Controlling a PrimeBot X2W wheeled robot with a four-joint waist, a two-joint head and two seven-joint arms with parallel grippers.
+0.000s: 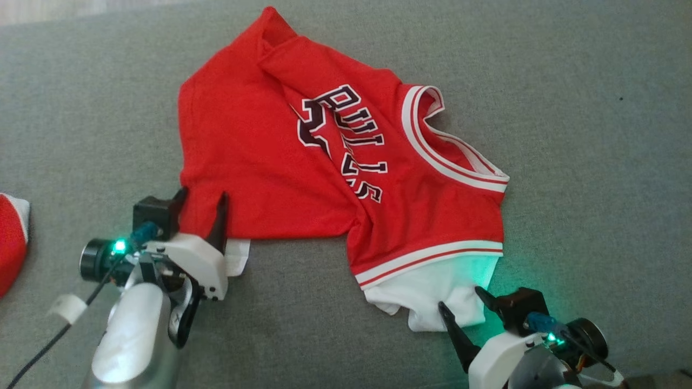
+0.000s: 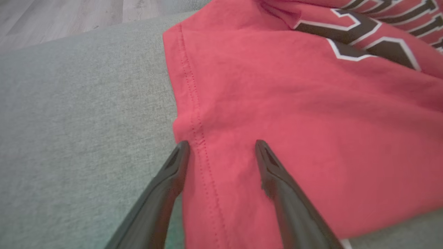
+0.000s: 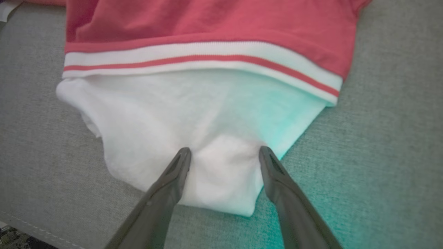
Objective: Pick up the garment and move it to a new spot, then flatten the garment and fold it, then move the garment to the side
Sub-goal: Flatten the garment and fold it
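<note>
First, from the head view: finds a red jersey (image 1: pixel 259 146) lying crumpled on the grey surface (image 1: pixel 594 135), lettering up, collar toward the right, a white layer (image 1: pixel 432 286) poking out below its striped band (image 1: pixel 427 259). Puts the left tool (image 1: pixel 201 195) at the jersey's near left corner, fingers spread wide astride the hem, gripping nothing. Puts the right tool (image 1: pixel 459 298) at the white layer's near edge, likewise wide open, nothing held. Notes another red cloth (image 1: pixel 11 243) at the far left, well apart.

Next, from the left wrist view: shows the left tool (image 2: pixel 221 143) gaping, one finger over bare surface (image 2: pixel 86 121) just beside the stitched hem (image 2: pixel 197 138), the other over the jersey (image 2: pixel 294 121). Cannot tell whether the tips touch cloth. Catches wood floor (image 2: pixel 69 17) beyond the surface.

Last, from the right wrist view: shows the right tool (image 3: pixel 224 149) open, one tip over the white layer (image 3: pixel 180 110), the other at its edge, both short of the band (image 3: pixel 207 58). Green glow on cloth and surface (image 3: pixel 380 138).
</note>
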